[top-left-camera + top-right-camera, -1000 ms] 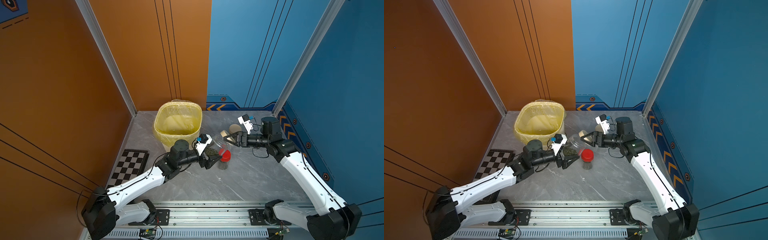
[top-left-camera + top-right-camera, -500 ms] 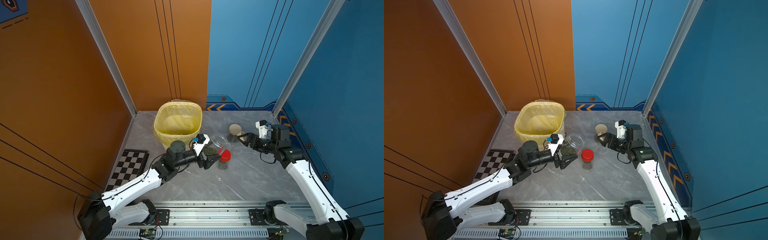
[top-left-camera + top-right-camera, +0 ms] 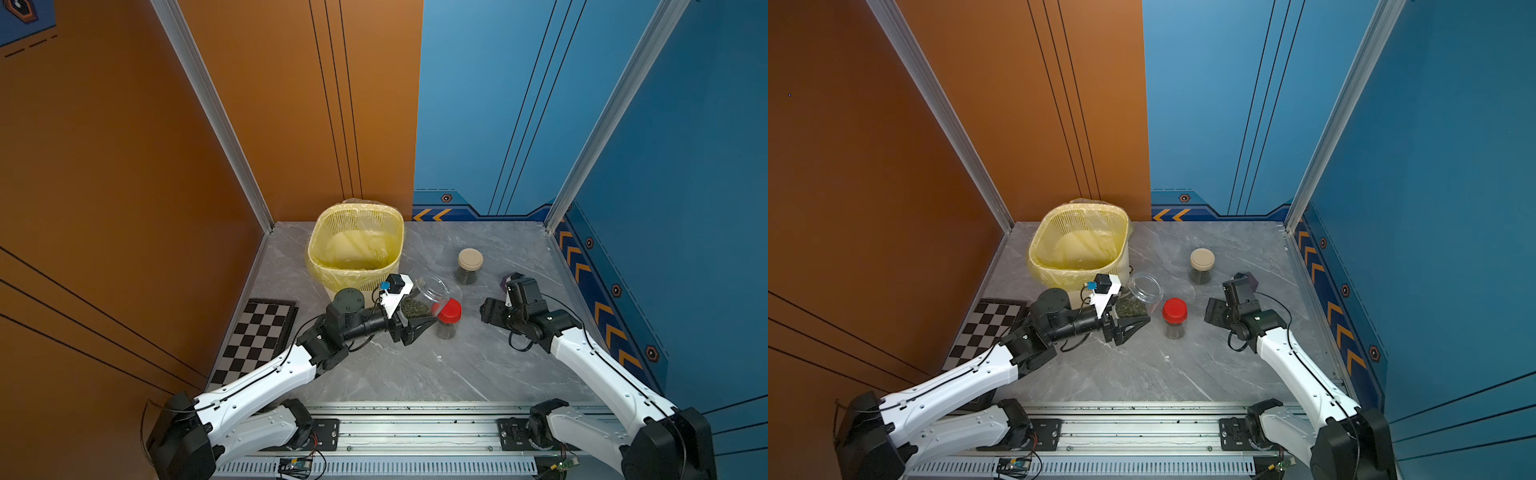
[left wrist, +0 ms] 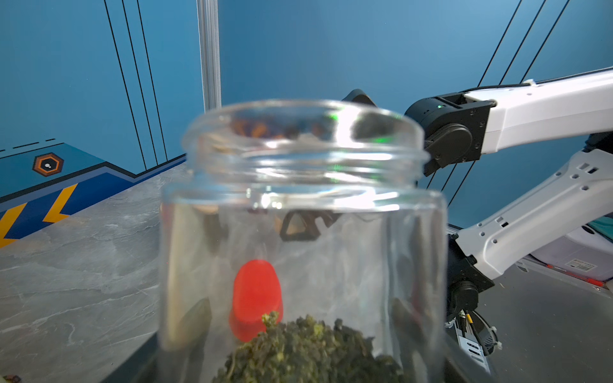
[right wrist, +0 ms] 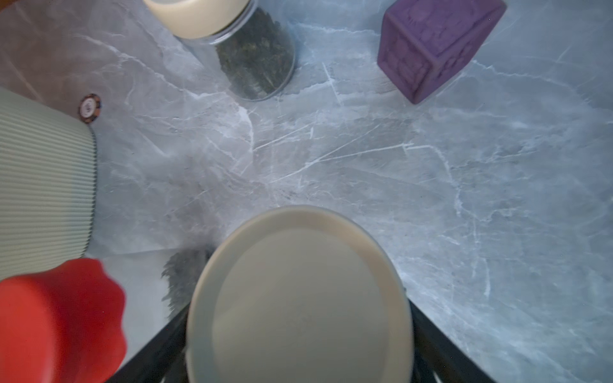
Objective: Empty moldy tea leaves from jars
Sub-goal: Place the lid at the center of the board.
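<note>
My left gripper (image 3: 415,311) is shut on a clear open jar (image 3: 432,290) without a lid, held tilted just in front of the bin. Dark green tea leaves (image 3: 413,308) lie in its lower part, also seen close up as a clump of tea leaves (image 4: 308,351) in the left wrist view. My right gripper (image 5: 298,335) is shut on a round beige lid (image 5: 298,298) and hangs low over the table, to the right of the red-lidded jar (image 3: 448,319). A beige-lidded jar (image 3: 469,266) of leaves stands further back. From the top views the held lid is hidden under the right gripper (image 3: 1214,311).
The cream slatted bin (image 3: 357,249) with its yellow bag stands at the back left. A chessboard (image 3: 257,332) lies by the left wall. A purple cube (image 5: 438,46) sits behind the right gripper, and a small chip (image 5: 89,107) lies near the bin.
My right gripper has drawn away from the open jar's mouth with the beige lid, moving right and down toward the table. The left arm has kept the jar almost still.
</note>
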### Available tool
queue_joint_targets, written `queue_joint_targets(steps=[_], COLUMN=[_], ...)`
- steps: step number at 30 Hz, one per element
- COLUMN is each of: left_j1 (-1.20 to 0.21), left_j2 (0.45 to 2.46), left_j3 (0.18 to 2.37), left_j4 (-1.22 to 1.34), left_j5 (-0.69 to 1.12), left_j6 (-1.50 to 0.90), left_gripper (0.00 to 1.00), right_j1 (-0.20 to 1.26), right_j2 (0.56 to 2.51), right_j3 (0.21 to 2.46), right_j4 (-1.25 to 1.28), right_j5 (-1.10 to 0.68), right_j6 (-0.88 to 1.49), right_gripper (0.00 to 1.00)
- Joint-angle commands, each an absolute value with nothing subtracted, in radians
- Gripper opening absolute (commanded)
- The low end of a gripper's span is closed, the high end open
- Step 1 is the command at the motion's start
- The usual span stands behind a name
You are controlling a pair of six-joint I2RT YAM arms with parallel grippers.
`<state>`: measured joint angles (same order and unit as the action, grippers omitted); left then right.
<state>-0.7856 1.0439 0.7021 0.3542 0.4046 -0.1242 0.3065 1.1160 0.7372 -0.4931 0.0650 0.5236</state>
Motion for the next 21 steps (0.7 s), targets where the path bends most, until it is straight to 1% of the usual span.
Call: queue_joint_targets(steps=[1, 14, 19, 21], left_j1=[-0.796, -0.847, -0.87, -0.88], left_j2=[1.001, 0.945, 0.934, 0.927], left_j3=[0.706, 0.661, 0.666, 0.669], left_j4=[0.445, 0.427, 0.411, 0.397], left_j5=[0.393, 0.341, 0.319, 0.307], left_j6=[-0.14, -0.135, -0.129, -0.126], left_gripper=[0.48, 0.48, 0.48, 0.48], right_j1=[0.335, 0.379, 0.383, 0.393], right_j2=[1.156, 1.371, 1.471, 1.49], right_j3=[0.704, 0.628, 0.626, 0.632], right_j4=[-0.422, -0.161, -0.1, -0.097], right_j5=[0.227, 0.303, 0.318, 0.324], right_j6=[0.532, 0.551, 0.556, 0.56], right_gripper=[0.82, 0.83, 0.85, 0.87])
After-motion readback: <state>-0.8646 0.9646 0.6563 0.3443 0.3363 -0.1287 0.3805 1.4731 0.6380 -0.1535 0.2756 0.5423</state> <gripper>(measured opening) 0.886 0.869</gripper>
